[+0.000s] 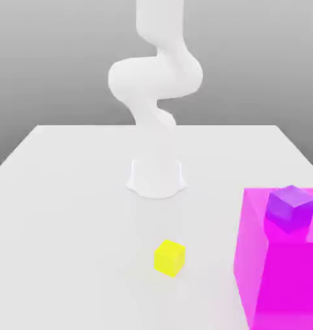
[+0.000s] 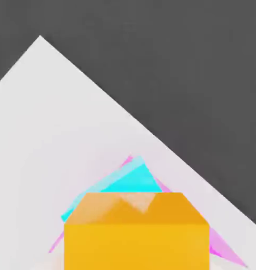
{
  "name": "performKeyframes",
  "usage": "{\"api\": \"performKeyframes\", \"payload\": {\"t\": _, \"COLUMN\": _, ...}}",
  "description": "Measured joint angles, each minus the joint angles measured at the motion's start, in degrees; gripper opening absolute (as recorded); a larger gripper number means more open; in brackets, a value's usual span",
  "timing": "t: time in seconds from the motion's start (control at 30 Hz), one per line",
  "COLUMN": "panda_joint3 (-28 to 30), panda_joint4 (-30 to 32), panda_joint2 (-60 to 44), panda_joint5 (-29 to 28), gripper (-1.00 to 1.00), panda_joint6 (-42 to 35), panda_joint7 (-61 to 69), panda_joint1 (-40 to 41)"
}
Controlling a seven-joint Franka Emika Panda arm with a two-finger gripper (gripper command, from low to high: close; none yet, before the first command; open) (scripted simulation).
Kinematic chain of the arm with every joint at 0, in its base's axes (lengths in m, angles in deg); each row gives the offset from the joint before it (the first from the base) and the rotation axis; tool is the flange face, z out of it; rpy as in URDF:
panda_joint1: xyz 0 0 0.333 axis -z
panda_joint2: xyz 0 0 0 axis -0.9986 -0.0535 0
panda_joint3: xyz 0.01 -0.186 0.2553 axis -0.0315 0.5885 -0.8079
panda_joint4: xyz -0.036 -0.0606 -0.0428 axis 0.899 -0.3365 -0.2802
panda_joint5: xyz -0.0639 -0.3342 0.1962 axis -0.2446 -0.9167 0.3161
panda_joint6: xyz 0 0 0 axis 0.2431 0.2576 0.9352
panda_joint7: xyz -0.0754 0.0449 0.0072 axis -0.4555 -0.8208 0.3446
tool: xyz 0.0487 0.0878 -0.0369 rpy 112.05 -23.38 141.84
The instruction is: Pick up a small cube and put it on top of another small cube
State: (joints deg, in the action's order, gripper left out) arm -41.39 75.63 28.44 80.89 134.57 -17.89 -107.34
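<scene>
Closest to the hand camera sits the small orange cube (image 2: 136,232), large in the hand view, with a cyan shape (image 2: 125,182) and a pink one (image 2: 225,248) showing from behind it on the white table (image 2: 56,132); whether the fingers are open or closed I cannot tell. In the exterior view a yellow cube (image 1: 169,258) lies on the table, a big magenta block (image 1: 281,277) at its 3 o'clock carries a purple cube (image 1: 290,207), and the white arm (image 1: 156,84) rises at 12 o'clock
</scene>
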Motion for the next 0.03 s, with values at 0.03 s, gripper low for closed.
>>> {"api": "performKeyframes", "payload": {"t": 0.03, "panda_joint3": 0.0, "panda_joint4": 0.0, "panda_joint2": 0.0, "panda_joint5": 0.0, "gripper": 1.00, "panda_joint6": 0.0, "panda_joint7": 0.0, "panda_joint1": 0.0}}
